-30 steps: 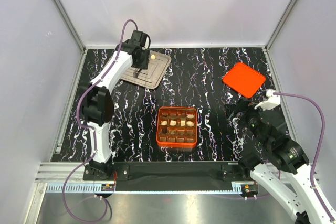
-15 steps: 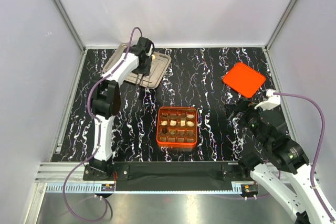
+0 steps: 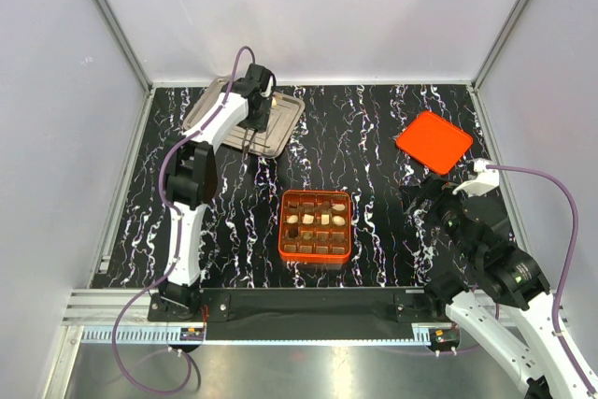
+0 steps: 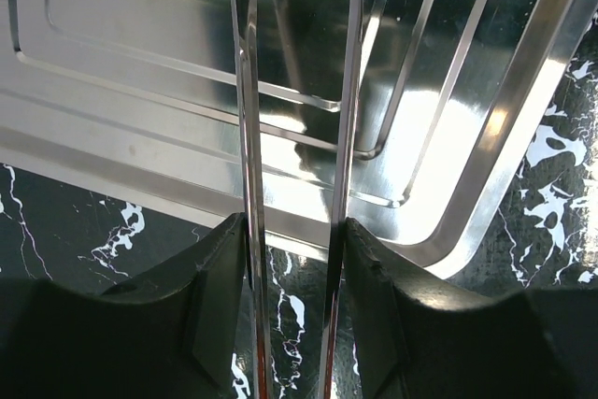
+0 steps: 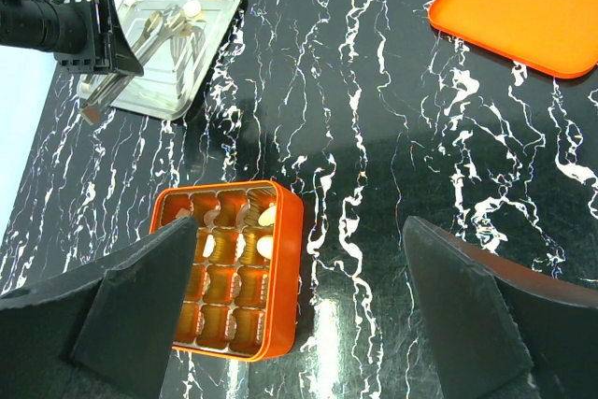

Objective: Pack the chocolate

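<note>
Chocolate (image 3: 325, 219): cream and dark pieces in cells of orange box (image 3: 316, 258), at middle of table (image 3: 374, 156). One more cream piece (image 5: 192, 8) on steel tray (image 3: 280, 130), far left corner. Left gripper (image 4: 294, 263) over tray's near rim, jaws pinching tongs (image 4: 246, 137) from outside; blades apart, tips over tray floor. Right gripper (image 5: 299, 231) above table, right of box, jaws spread wide, nothing between. Orange lid (image 3: 434, 141) flat at far right, well apart from box.
</note>
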